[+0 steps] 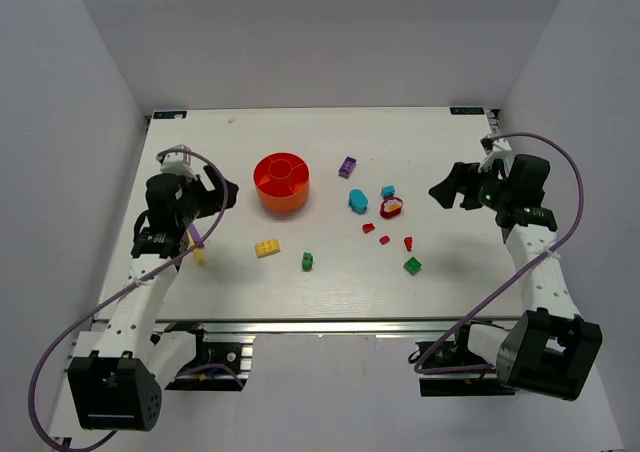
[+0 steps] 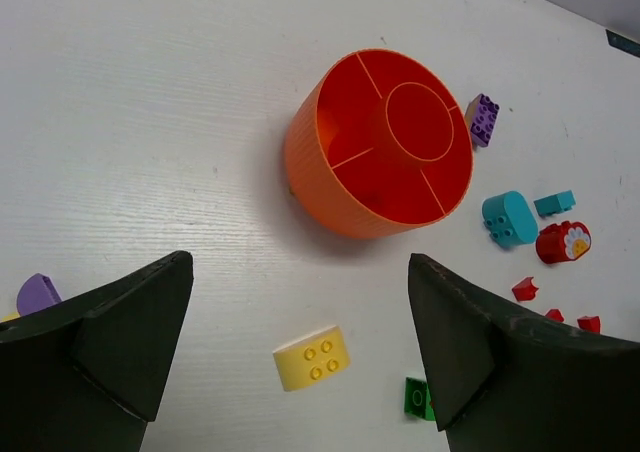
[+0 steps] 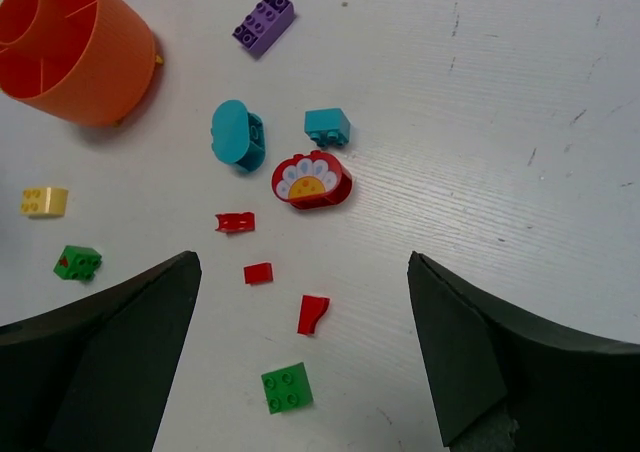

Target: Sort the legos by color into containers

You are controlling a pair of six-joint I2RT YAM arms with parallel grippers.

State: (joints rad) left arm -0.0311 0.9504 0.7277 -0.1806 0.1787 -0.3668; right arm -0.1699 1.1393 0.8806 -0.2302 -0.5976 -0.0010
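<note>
The round orange tub (image 1: 281,194) stands left of centre, and its compartments look empty in the left wrist view (image 2: 320,187). Loose on the table lie a yellow brick (image 1: 267,248), a green brick (image 1: 307,261), a purple brick (image 1: 347,166), a teal oval piece (image 1: 357,201), a small teal brick (image 1: 387,191), a red flower piece (image 1: 392,207), three tiny red pieces (image 3: 258,272) and a green plate (image 1: 412,265). My left gripper (image 1: 225,194) is open and empty, left of the orange tub. My right gripper (image 1: 450,187) is open and empty, right of the red flower piece.
A purple piece (image 2: 38,294) and a yellow piece (image 1: 197,255) lie beside the left arm at the table's left. White walls enclose the table on the left, back and right. Purple cables loop off both arms.
</note>
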